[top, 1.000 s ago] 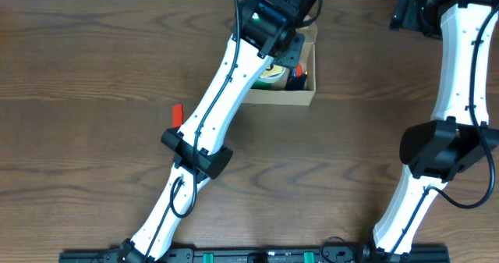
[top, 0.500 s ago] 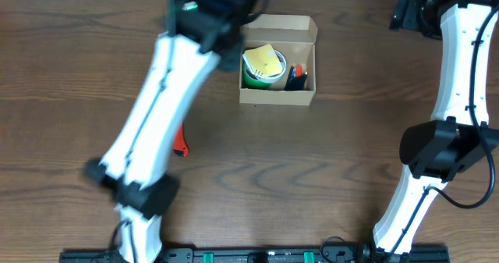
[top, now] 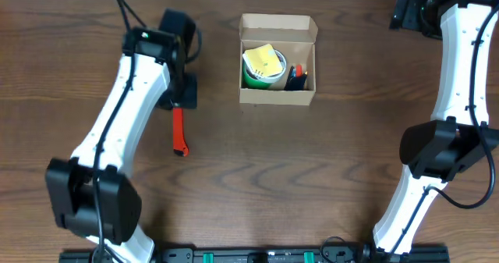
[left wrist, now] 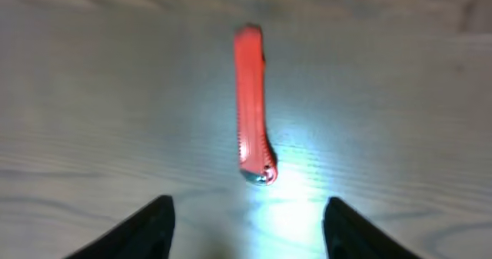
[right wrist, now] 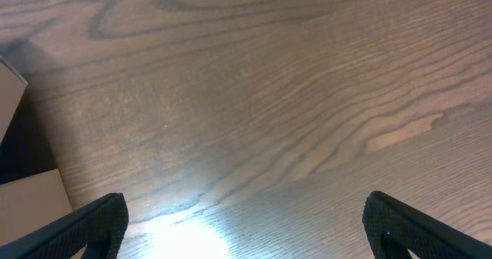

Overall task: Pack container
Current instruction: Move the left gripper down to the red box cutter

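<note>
Cutter [left wrist: 252,105] lies 12-to-6 on worktop [left wrist: 92,97] | at 6 o'clock of left fingers [left wrist: 142,232], open, empty, nearer | right fingers [right wrist: 92,224] open, empty, far | box [top: 277,97] at cutter's 2 o'clock

The left arm [top: 126,103] and right arm [top: 460,52] are built of smooth white tubular links joined by bulky black joint housings [top: 440,150]. A small green light [top: 143,35] glows on the left wrist's black casing. Thin black cables [top: 122,5] run along both arms, and one loops beside the right elbow. Both arms are mounted on a black base rail [top: 257,256] with green fittings. The left gripper [left wrist: 247,228] and right gripper [right wrist: 246,228] have matte black, tapering fingers [right wrist: 84,224], which look blurred in the wrist views.
</note>
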Motion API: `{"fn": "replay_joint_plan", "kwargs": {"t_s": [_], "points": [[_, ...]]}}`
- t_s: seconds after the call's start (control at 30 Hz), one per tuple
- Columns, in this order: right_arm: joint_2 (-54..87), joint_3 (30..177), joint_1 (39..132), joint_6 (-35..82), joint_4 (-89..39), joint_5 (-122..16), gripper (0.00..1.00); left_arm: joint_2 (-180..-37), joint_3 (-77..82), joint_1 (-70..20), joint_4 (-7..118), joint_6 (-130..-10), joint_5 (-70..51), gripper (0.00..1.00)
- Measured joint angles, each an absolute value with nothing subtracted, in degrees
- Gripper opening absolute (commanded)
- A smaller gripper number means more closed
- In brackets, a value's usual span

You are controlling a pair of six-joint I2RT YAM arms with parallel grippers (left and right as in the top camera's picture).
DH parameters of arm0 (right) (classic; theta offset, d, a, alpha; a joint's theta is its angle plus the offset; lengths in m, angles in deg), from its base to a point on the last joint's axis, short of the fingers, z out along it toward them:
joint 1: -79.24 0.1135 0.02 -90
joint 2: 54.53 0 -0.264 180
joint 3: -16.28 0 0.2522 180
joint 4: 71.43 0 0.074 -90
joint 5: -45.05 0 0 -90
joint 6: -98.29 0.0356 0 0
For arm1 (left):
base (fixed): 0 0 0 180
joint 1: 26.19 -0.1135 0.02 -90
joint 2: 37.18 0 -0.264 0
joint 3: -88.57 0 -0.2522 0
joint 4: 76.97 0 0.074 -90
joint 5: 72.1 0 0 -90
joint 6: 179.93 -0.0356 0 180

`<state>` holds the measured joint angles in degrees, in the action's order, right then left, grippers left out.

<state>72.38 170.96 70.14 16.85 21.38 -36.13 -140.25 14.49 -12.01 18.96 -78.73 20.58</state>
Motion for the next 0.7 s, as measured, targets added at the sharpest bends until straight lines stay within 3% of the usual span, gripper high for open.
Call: {"fn": "replay_joint_plan", "kwargs": {"t_s": [0.37,0.7], "points": [[72.4,171.0,70.1,16.8,21.4,-36.1,0.99,-142.3,5.4,-20.4,27.9,-82.0,13.5,0.67],[72.4,171.0,70.1,16.8,21.4,-36.1,0.99,-148.9,1.9,-20.7,30.2,-84.5,10.8,0.64]]}}
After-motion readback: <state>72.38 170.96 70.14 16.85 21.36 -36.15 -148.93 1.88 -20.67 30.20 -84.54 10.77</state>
